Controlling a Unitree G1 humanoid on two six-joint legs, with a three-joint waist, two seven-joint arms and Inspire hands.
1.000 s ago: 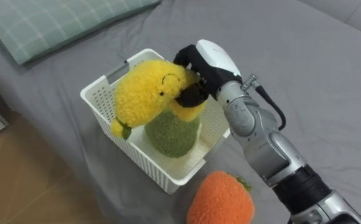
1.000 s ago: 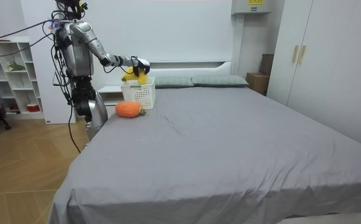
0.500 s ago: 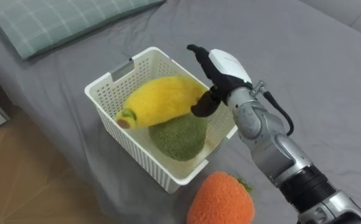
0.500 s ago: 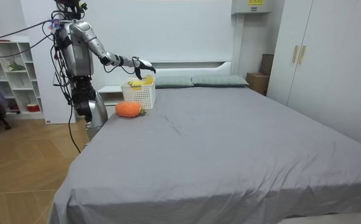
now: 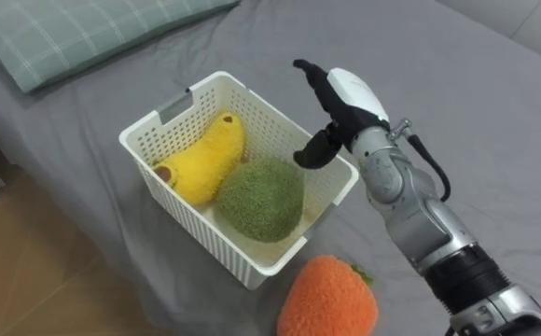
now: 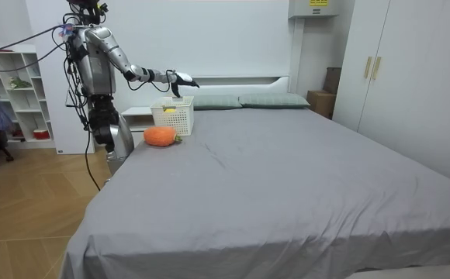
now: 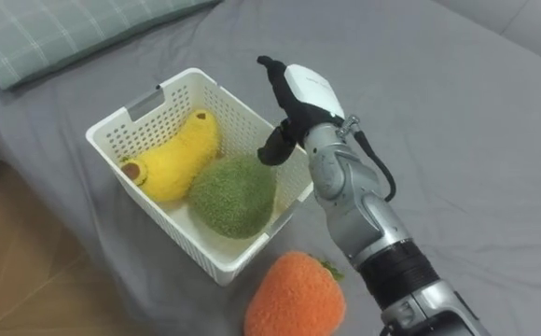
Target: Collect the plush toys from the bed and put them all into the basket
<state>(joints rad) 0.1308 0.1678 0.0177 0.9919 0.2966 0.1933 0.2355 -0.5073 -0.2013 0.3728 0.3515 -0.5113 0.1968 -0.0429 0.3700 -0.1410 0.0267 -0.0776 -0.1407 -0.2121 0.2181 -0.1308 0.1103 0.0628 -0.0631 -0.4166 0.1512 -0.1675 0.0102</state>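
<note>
Right hand (image 5: 347, 101), fingers (image 5: 312, 74) wide and empty, at 2 o'clock of perforated white basket (image 5: 203, 237) holding fuzzy yellow banana (image 5: 201, 159), round green plush (image 5: 261, 198).

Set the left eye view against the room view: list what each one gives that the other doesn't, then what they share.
Left eye view: a green plush ball lying in the basket beside the yellow toy. Room view: the robot standing at the bed corner, white shelves, wardrobe doors. Shared: basket, yellow toy, orange plush on the bed beside it, right hand open above the basket.
</note>
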